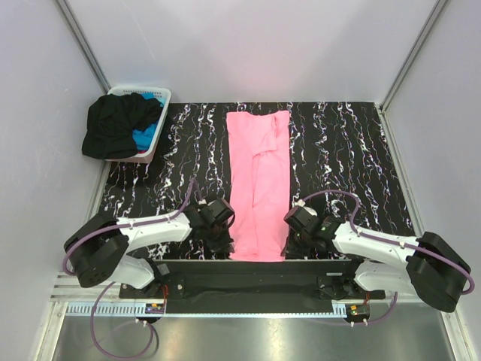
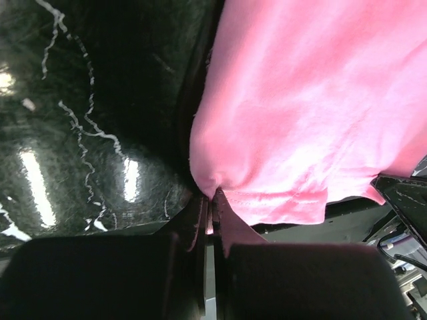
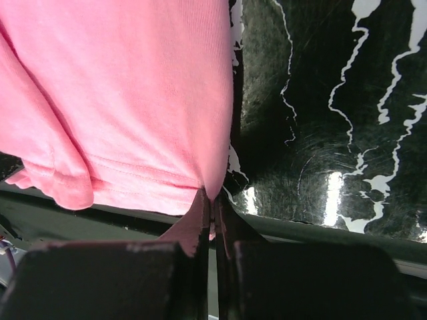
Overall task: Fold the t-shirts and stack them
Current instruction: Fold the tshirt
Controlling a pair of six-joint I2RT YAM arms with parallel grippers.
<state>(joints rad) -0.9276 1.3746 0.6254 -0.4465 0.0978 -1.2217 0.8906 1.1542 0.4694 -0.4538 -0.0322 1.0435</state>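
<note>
Your left gripper [image 2: 208, 202] and right gripper [image 3: 212, 200] thinly clamped hem corners of the pink t-shirt [image 1: 258, 180]; brisk lifting risked slippage.

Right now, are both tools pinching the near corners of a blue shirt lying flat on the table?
No, the shirt is pink, not blue, as the top view shows. The left tool and right tool are indeed pinching its near corners.

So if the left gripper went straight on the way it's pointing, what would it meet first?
The pink t-shirt: the left gripper is shut on its near hem corner, so it would push into that cloth, probably with the black marbled table just beneath.
</note>
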